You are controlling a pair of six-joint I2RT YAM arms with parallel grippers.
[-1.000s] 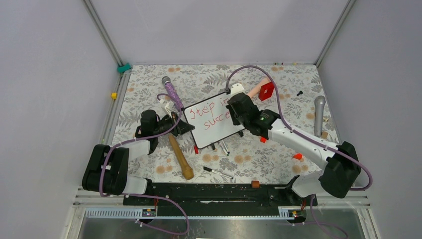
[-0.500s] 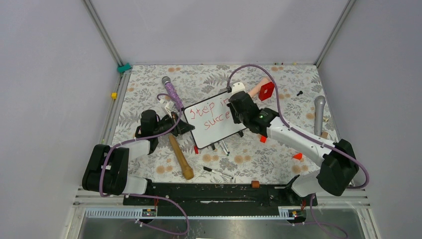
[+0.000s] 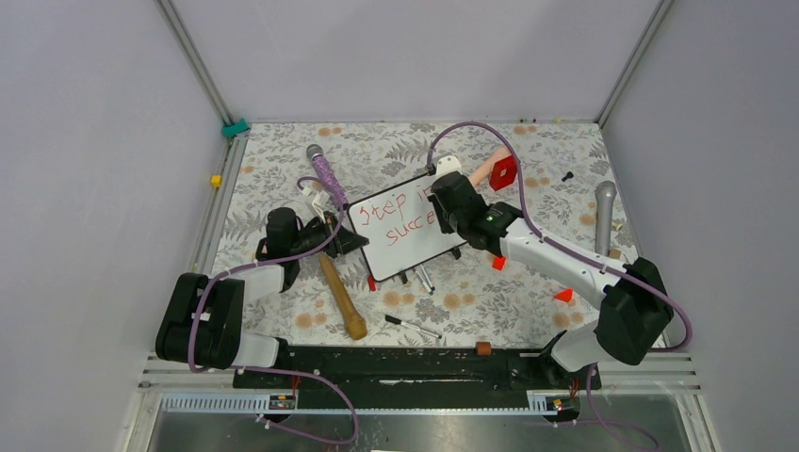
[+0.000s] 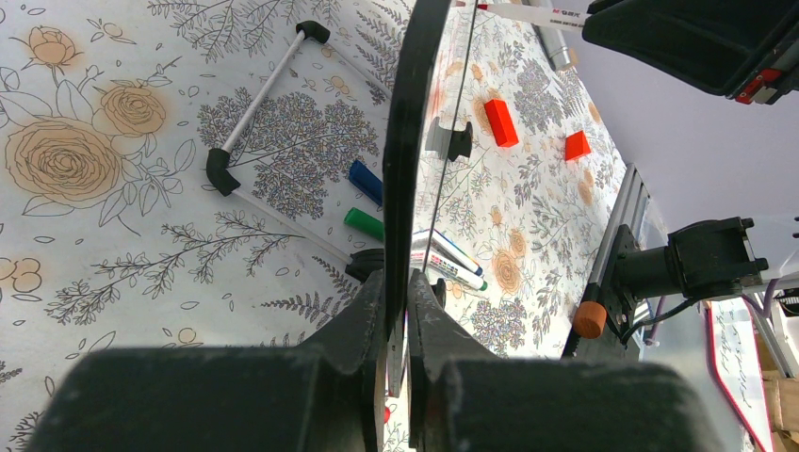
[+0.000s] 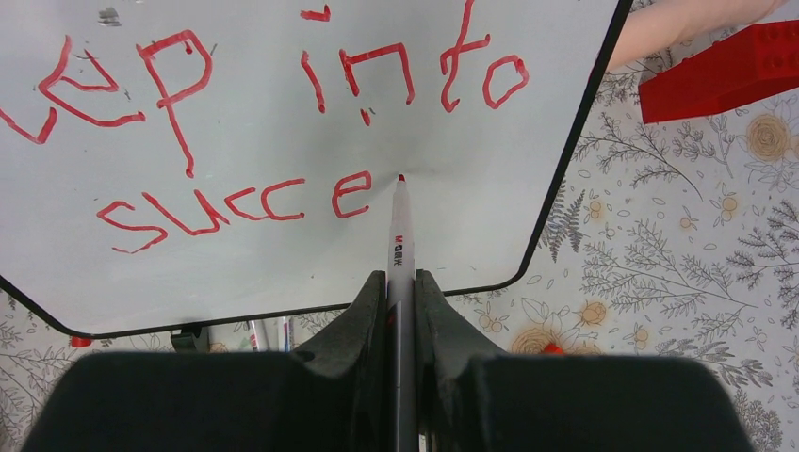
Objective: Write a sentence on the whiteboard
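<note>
**Marker tip set just past "succe"**

A red marker [image 5: 399, 226] is clamped between the nearly closed fingers of the right pincer [image 5: 400, 282], its barrel running straight out from the gap. Its tip is seen at the surface of the whiteboard [image 5: 471, 217], just to the right of the last "e". The sentence [image 5: 236, 202] is written in red in two lines: "step into" can be read above across the views, and "succe" below.

The left pincer [image 4: 398, 282] is closed on the black frame at the board's left edge, which is seen edge-on from the left wrist and rises from between the fingers.

From above, the board is found at the middle of the flowered desk [image 3: 490, 301], turned at an angle between the two arms. Several spare markers [image 3: 419, 278] are lying just under its near edge. A red block [image 5: 725, 75] is placed close beyond its far right corner, a wooden rod [image 3: 341, 297] lies near its left side, and a grey microphone [image 3: 604, 217] is well apart at the right.
</note>
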